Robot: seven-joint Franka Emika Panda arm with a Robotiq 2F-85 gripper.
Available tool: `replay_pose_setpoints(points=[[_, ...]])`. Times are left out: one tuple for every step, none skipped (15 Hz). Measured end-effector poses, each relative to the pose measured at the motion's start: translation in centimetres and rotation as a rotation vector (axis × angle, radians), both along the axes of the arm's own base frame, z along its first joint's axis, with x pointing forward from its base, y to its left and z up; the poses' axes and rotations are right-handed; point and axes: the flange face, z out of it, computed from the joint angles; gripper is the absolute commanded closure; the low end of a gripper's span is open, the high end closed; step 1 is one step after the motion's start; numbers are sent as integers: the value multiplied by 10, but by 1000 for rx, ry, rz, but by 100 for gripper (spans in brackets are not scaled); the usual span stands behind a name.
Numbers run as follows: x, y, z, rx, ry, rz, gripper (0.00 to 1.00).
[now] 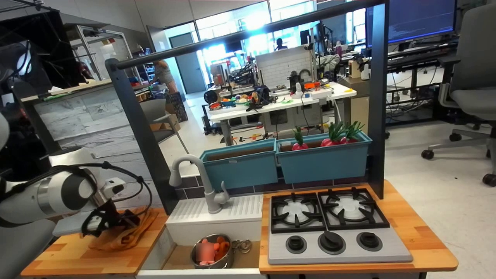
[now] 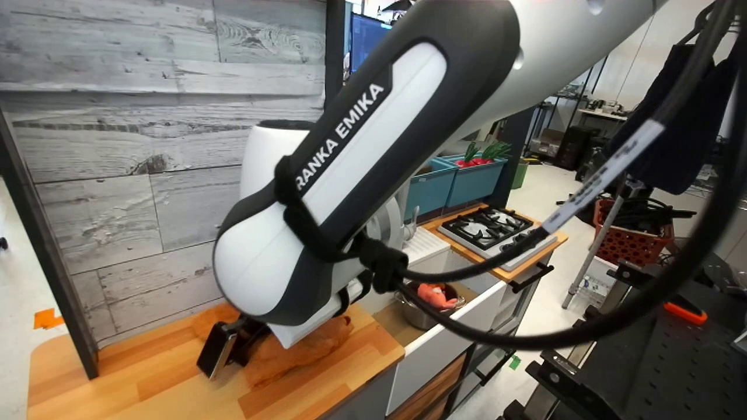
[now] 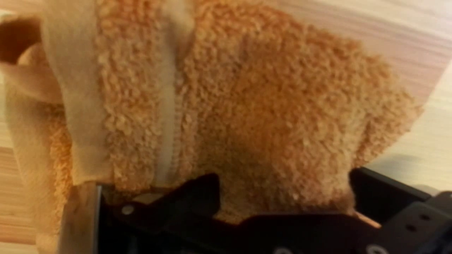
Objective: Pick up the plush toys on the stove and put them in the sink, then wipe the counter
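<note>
Wide-spread gripper [image 3: 219, 181], down at one orange cloth [image 3: 282, 106], nubby-piled, smooth-banded, rumpled, on left part of wood-grain counter [image 1: 58, 257]. To right, in pale rectangular sink [image 1: 178, 234]: one round shiny metal bowl [image 1: 229, 259] with at least two soft plush toys [image 1: 221, 248], red-orange. Farther right: one black-grated stove [image 1: 324, 215], two burners [image 1: 295, 207], three knobs [image 1: 331, 242]. Far side: two teal planters [image 1: 323, 162], three red radishes [image 1: 329, 142].

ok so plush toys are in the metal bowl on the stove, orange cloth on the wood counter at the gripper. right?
One fix: the metal bowl with the plush toys sits in the sink, not on the stove, as both exterior views show. The rest holds: orange cloth on the wood counter at the gripper.
</note>
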Motion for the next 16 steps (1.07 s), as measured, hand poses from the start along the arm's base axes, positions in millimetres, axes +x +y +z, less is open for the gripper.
replay_pose_setpoints(points=[[-8, 18, 0, 2, 0, 39, 0], [-17, 39, 0, 5, -1, 76, 0], [-27, 61, 1, 9, -1, 109, 0], [-36, 80, 1, 13, -2, 136, 0], [-43, 94, 1, 14, -2, 157, 0], [-48, 104, 1, 13, 0, 171, 0], [-49, 108, 1, 8, 7, 176, 0], [-48, 106, 1, 5, 15, 173, 0], [-46, 102, 1, 2, 23, 164, 0], [-43, 95, 1, -2, 37, 146, 0], [-38, 84, 1, -5, 58, 114, 0], [-34, 69, 0, -6, 79, 79, 0], [-29, 51, 0, -8, 99, 41, 0], [-26, 32, 0, -9, 117, 1, 0], [-23, 12, 0, -11, 134, -40, 0], [-22, -7, 0, -14, 150, -79, 0]])
